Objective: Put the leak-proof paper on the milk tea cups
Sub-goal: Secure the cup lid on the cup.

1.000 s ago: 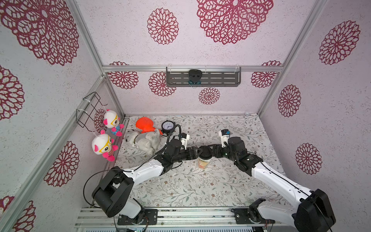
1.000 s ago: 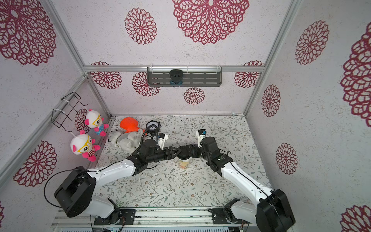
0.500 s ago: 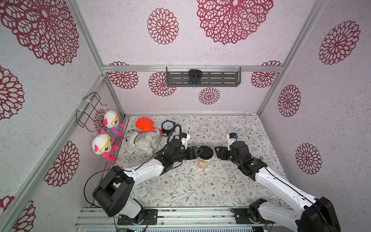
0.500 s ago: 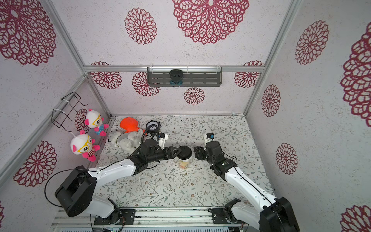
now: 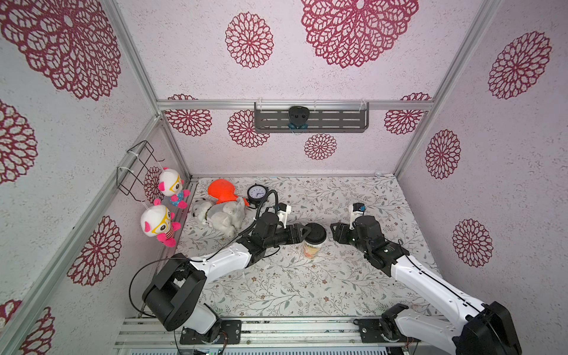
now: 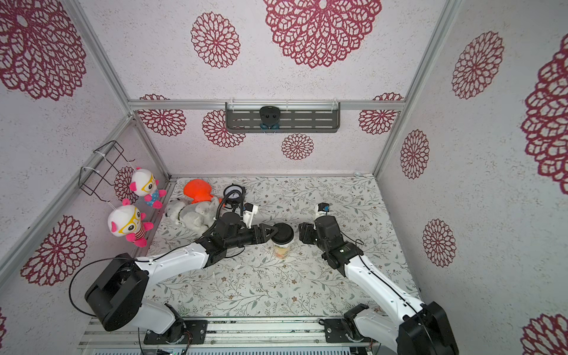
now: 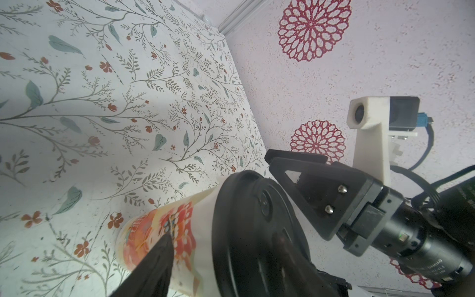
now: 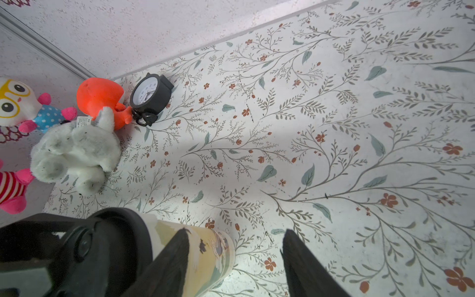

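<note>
The milk tea cup [image 5: 312,250] [image 6: 282,252] stands upright mid-table, cream with orange print, capped by a black round lid [image 5: 315,234] [image 7: 257,226]. My left gripper [image 5: 305,232] [image 7: 223,239] is open and reaches in level from the left. One finger is over the lid's top and the other beside the cup's wall, with the lid's rim between them. My right gripper [image 5: 333,235] [image 8: 235,232] is open and empty, a short gap to the cup's right. A ragged white edge [image 8: 153,222] shows under the lid. I cannot tell whether it is the leak-proof paper.
A grey plush [image 5: 219,216], an orange toy [image 5: 221,190] and a black alarm clock [image 5: 256,193] lie at the back left. Two dolls [image 5: 158,224] hang on the left wall below a wire rack [image 5: 135,166]. A grey shelf [image 5: 310,121] is fixed on the back wall.
My right gripper has drawn back from the cup toward the right and now stands clear of it. The left gripper has stayed at the lid. The cup has not moved.
</note>
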